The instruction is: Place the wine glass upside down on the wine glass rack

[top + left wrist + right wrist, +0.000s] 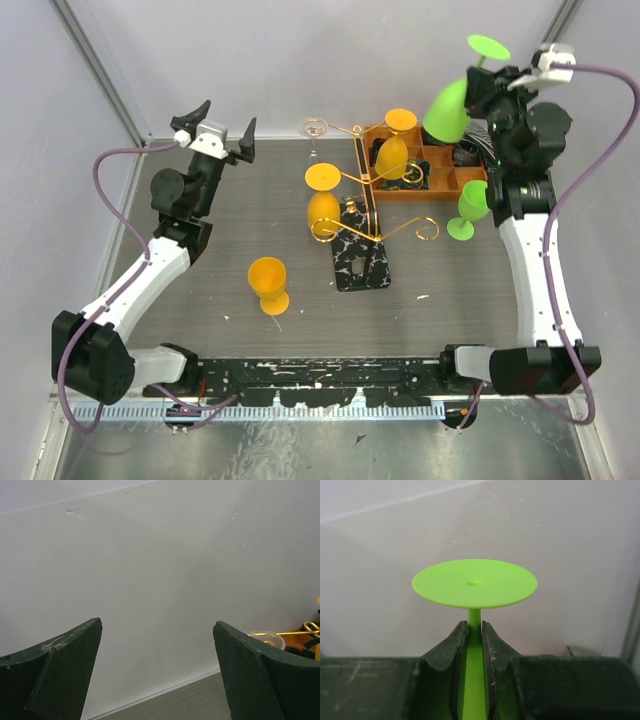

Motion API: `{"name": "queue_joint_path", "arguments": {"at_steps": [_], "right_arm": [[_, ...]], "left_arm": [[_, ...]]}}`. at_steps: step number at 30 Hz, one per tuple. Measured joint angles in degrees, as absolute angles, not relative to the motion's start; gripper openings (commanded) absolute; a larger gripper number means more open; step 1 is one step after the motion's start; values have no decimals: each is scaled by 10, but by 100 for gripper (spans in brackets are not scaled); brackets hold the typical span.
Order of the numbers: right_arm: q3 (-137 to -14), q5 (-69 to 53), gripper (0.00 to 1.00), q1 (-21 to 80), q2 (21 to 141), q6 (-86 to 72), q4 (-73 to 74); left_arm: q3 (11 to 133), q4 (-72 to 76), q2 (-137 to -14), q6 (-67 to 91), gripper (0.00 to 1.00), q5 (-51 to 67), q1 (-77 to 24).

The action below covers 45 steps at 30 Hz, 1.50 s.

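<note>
You are holding the green wine glass foot up, high over the orange tray, right fingers clamped on its stem. Left fingers are hanging wide apart, empty. Next, I judge, you are steering that stem between free arms of the wine glass rack.

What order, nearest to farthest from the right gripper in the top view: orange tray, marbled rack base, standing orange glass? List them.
1. The orange tray, back right, closest to the right gripper.
2. The marbled rack base, mid-table.
3. The standing orange glass, front left of the rack.
</note>
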<state>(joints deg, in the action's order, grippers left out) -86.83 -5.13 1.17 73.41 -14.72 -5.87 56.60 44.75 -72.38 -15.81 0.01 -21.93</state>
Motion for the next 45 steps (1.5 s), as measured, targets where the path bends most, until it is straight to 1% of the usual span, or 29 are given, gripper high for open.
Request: {"name": "queue_joint_path", "arguments": {"at_steps": [2,6,13,18,22,26,32,38,45], "right_arm": [[-824,-43,1,-9,703,-118,-49],[-728,-33,1,-28,651,-59,-42],[-521,-33,1,-55,583,7,-109],[-410,-78,1,-86,551,21,-187],[-351,-154,1,-110,535,11,-272],[-328,-255,1,-115,538,3,-328],[-328,-389,1,-115,561,-9,-362],[-336,-461,1,-115,583,-11,-355],[-342,-510,1,-115,605,-20,-360]], "left_arm": [[570,446,-730,-143,98,-3,-213],[588,437,-745,-103,98,-6,-193],[620,390,-764,22,98,11,-119],[621,373,-768,76,98,27,-91],[621,369,-770,93,98,41,-88],[621,369,-774,104,98,48,-85],[621,370,-779,110,98,54,-82],[621,370,-783,111,98,55,-81],[620,370,-784,112,98,55,-80]]}}
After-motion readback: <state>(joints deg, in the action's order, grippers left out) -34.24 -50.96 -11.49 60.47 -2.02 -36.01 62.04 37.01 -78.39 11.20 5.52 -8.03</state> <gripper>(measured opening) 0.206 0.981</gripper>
